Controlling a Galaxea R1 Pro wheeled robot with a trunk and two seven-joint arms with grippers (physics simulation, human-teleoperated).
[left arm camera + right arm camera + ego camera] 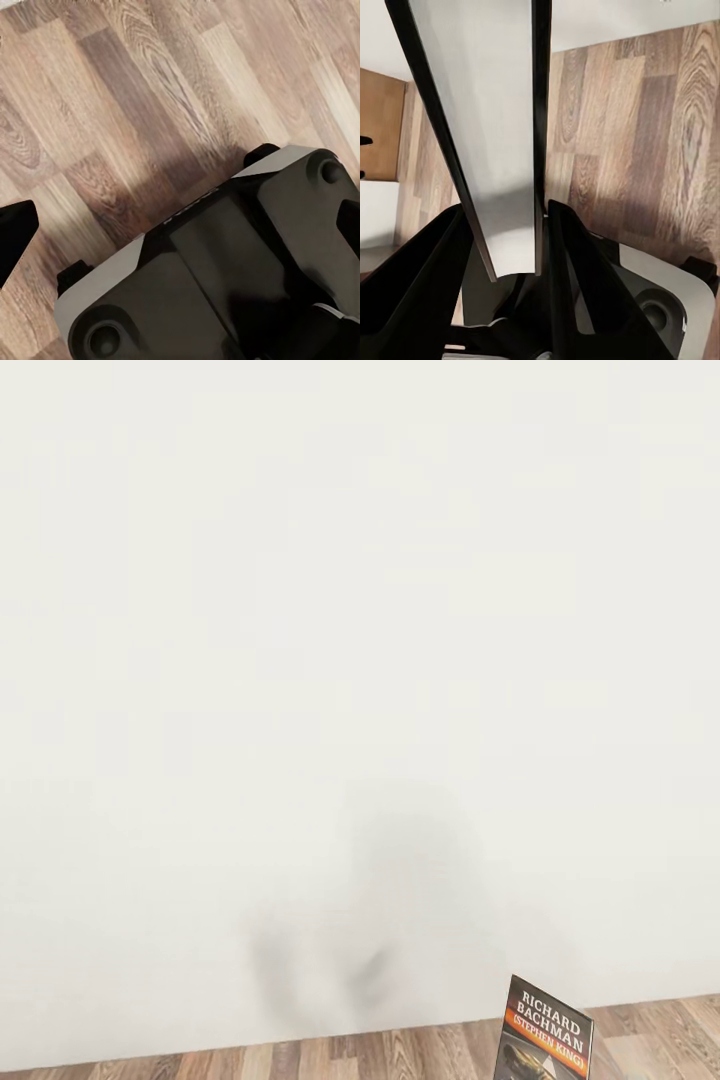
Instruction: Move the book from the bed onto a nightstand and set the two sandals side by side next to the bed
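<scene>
Book [545, 1032] pokes up at frame's lower right, before a bare white wall [330, 610]. Right pincer [506, 247] is clenched on its edge over plank floor [660, 135]. Left pincer's state: empty.

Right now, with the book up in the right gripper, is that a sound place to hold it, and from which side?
Seemingly yes. The right gripper pinches the book at one narrow edge, a finger on each flat face. The book is thin and flat, so clamping across its thickness from an edge suits it. In the head view the book stands upright before the wall.
</scene>
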